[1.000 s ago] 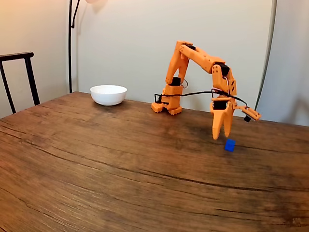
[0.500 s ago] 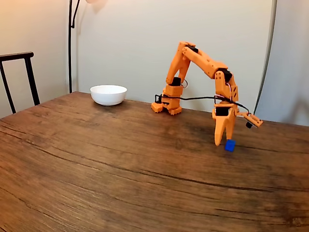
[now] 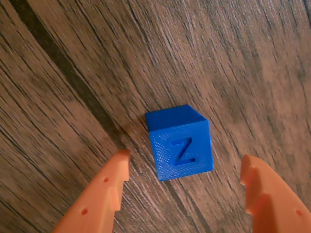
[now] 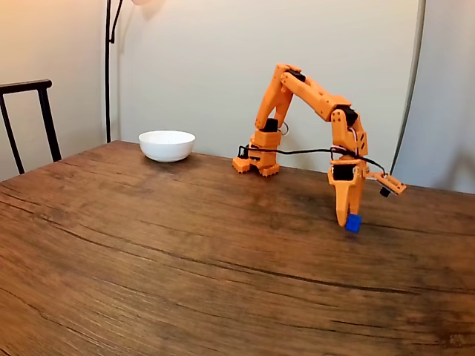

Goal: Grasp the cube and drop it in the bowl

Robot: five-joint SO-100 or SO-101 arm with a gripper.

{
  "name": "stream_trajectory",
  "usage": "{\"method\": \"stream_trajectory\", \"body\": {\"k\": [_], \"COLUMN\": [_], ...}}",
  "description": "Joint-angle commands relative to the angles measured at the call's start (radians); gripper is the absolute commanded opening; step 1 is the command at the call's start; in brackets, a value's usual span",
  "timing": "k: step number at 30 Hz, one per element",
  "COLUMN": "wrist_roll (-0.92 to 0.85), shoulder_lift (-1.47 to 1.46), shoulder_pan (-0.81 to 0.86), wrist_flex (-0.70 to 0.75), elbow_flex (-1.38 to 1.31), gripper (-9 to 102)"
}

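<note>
A small bright blue cube [image 3: 180, 143] with an engraved Z on one face rests on the wooden table. My orange gripper [image 3: 184, 162] is open, one fingertip on each side of the cube with a gap on both sides. In the fixed view the gripper [image 4: 347, 221] slants down at the cube [image 4: 353, 222] on the right part of the table. The white bowl [image 4: 166, 145] stands far off at the table's back left.
The arm's orange base [image 4: 257, 159] sits at the back edge of the wooden table [image 4: 185, 252]. A dark chair back [image 4: 26, 119] stands at the left, and a lamp pole [image 4: 108, 67] rises behind the bowl.
The gripper has moved right and down, from beside the cube to right over it, its tips now near the table.
</note>
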Motion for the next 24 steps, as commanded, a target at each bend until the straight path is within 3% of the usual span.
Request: {"method": "stream_trajectory", "body": {"k": [1,24], "wrist_roll": [0.002,-0.049], "shoulder_lift": [0.009,-0.057], "shoulder_pan": [0.003,0.005], "wrist_flex": [-0.012,-0.058], "elbow_flex": [-0.037,-0.046], "gripper": [30,26]}}
